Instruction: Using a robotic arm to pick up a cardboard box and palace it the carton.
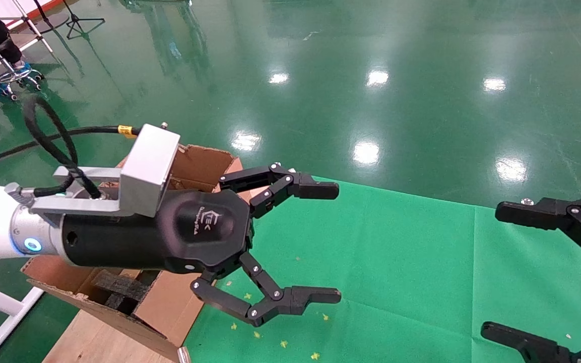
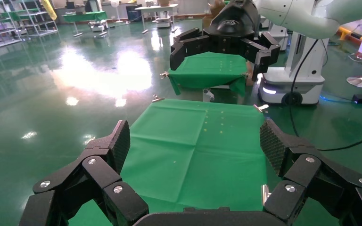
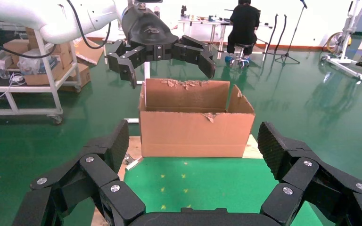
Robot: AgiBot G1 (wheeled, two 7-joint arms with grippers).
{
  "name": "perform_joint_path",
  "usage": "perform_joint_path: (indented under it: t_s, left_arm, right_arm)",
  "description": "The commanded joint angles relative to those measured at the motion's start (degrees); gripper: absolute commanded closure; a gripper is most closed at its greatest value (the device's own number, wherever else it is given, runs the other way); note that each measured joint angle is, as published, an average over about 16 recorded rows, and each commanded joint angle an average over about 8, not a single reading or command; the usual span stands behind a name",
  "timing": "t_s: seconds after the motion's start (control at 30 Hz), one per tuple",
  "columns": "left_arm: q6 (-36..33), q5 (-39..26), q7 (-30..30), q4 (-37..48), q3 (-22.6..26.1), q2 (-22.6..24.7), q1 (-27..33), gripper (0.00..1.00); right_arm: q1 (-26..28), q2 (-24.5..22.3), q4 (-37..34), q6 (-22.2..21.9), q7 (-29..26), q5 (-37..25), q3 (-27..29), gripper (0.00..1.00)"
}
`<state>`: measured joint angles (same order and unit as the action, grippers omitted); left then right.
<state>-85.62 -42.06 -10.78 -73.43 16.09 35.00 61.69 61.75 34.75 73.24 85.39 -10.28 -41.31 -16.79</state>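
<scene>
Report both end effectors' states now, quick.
Left end effector: open, holding nothing, above the carton.
Right end effector: open, holding nothing, over the green cloth.

You have a green cloth (image 1: pixel 396 262) spread over the near right, with small yellow specks (image 1: pixel 282 344) scattered near its left edge. Beyond lies the glossy green floor (image 1: pixel 371 60). Far left, a seated person (image 3: pixel 244 21) occupies a stool (image 1: pixel 10 73).
</scene>
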Motion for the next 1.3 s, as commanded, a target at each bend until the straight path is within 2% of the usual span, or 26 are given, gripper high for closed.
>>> perform_joint_path:
  t_s: [0.03, 1.3]
  left_arm:
    - [0.00, 0.00, 0.00, 0.00, 0.00, 0.00, 0.00, 0.00]
    - [0.00, 0.00, 0.00, 0.00, 0.00, 0.00, 0.00, 0.00]
  right_arm:
    - [0.00, 0.00, 0.00, 0.00, 0.00, 0.00, 0.00, 0.00]
    - [0.00, 0.00, 0.00, 0.00, 0.00, 0.00, 0.00, 0.00]
